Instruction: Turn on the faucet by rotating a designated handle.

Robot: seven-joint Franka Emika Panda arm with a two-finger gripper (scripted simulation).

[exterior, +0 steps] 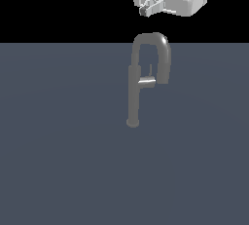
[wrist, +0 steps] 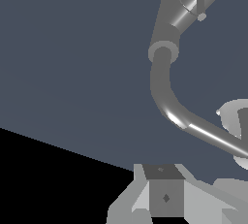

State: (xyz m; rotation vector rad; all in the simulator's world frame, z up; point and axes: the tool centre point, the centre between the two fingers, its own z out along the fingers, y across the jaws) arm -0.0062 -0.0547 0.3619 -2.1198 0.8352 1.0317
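Above the faucet (exterior: 141, 80), my end effector (exterior: 146, 9) hangs holding nothing, its opening I cannot tell, and the handle (exterior: 147, 80) lies toward six o'clock from it, its stub pointing to three o'clock from the upright tube.

Flat slate-blue floor (exterior: 58, 170); black backdrop (exterior: 58, 5) behind it.
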